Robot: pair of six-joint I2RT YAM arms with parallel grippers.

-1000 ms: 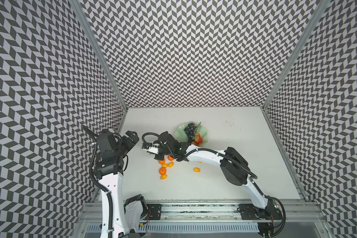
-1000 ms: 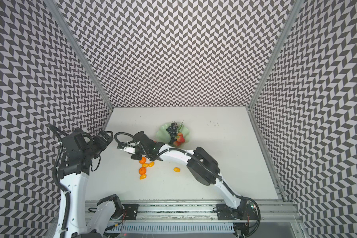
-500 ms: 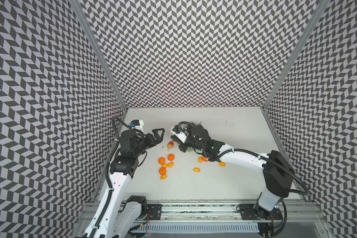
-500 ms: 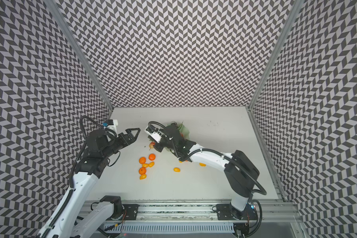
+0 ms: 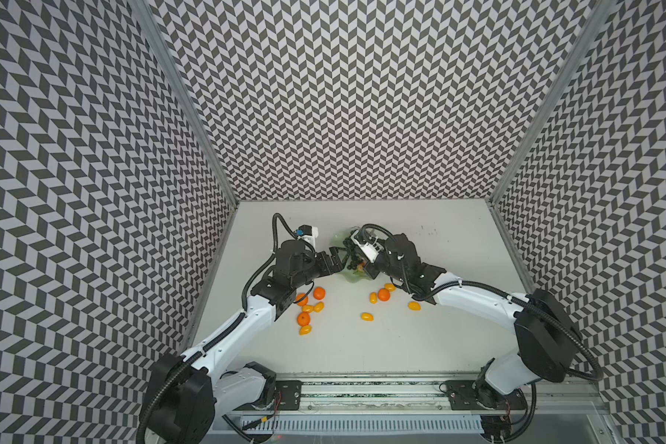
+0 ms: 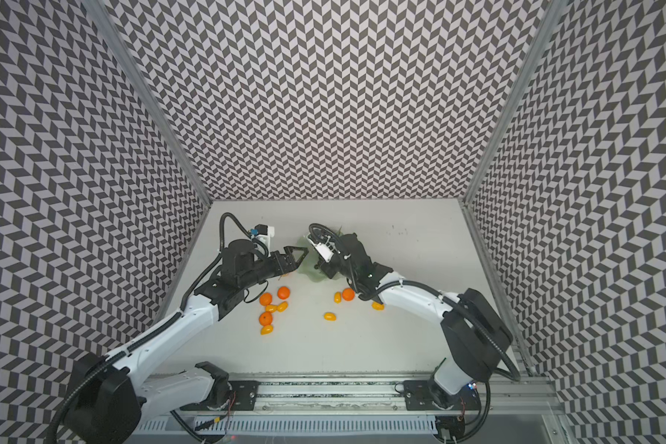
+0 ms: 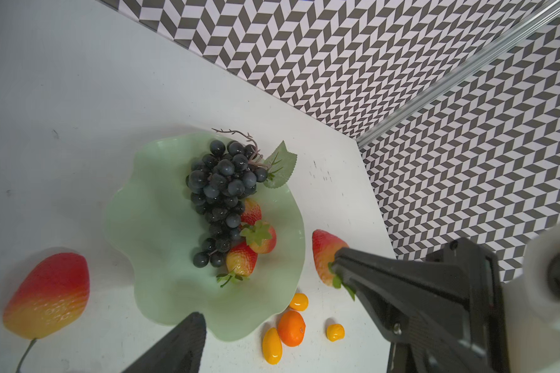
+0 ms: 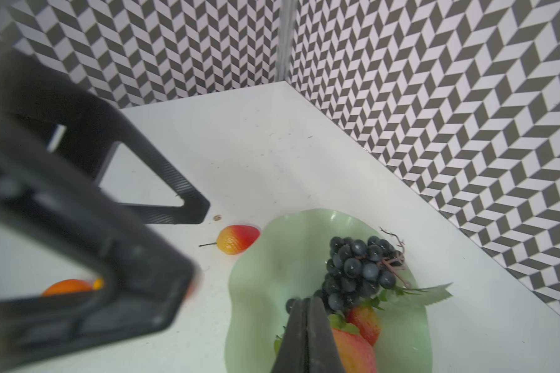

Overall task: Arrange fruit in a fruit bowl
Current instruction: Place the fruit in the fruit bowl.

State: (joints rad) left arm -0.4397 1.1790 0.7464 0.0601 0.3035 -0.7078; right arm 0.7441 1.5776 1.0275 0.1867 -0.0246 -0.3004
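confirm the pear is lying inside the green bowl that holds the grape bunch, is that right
No. The pear lies on the table beside the green bowl, not inside it. The bowl does hold the grape bunch. The left wrist view shows this plainly.

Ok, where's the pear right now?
The pear lies on its side on the table, just outside the rim of the fruit bowl on the left arm's side, close by the open left gripper. Both wrist views show it.
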